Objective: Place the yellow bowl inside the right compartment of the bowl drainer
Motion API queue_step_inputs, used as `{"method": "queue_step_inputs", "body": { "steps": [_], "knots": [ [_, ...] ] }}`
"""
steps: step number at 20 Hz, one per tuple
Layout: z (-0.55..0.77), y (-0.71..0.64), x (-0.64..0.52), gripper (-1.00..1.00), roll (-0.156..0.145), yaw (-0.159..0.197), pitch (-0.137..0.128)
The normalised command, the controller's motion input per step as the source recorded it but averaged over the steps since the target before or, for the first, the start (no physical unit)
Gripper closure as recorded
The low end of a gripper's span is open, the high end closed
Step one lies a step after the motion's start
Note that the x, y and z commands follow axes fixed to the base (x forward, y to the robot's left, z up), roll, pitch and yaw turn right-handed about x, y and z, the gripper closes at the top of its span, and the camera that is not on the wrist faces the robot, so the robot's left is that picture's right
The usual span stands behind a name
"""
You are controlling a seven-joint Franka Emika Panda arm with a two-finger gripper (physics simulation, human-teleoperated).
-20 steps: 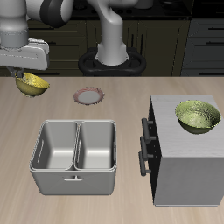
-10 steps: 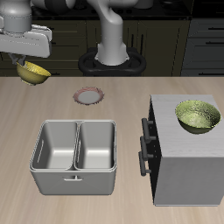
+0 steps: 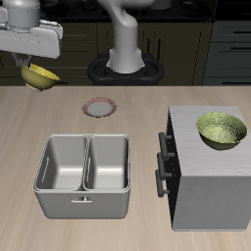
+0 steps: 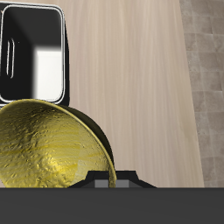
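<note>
1. Gripper (image 3: 35, 59) hangs high above the table (image 3: 127, 132), well back from the bowl drainer (image 3: 84, 175) and off past its far corner, with the fingers pinching the rim of the yellow bowl (image 3: 39, 75).
2. Yellow bowl is clear of the table, tilted, hanging just under the gripper; in the wrist view its dimpled golden inside (image 4: 48, 149) fills much of the frame, with the pale wood table below it.
3. Bowl drainer sits on the table near the front edge, with both grey wells open to view and nothing seen inside either; the right compartment (image 3: 62, 163) is the well on the cabinet's side.
4. Small pinkish plate (image 3: 99, 107) lies on the table behind the bowl drainer.
5. Grey cabinet (image 3: 208, 181) with black handles stands just beside the bowl drainer, on the side away from the gripper.
6. Greenish patterned bowl (image 3: 222, 129) rests on the cabinet's top.
</note>
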Motion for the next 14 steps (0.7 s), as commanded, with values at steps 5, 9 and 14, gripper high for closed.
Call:
{"method": "queue_step_inputs", "body": {
  "steps": [5,9,14],
  "knots": [
    [0.17,0.22,0.31,1.00,0.025,-0.002,-0.006],
    [0.10,0.20,0.31,1.00,0.025,0.003,0.006],
    [0.07,0.29,0.27,1.00,0.042,-0.004,0.001]
  ]
}}
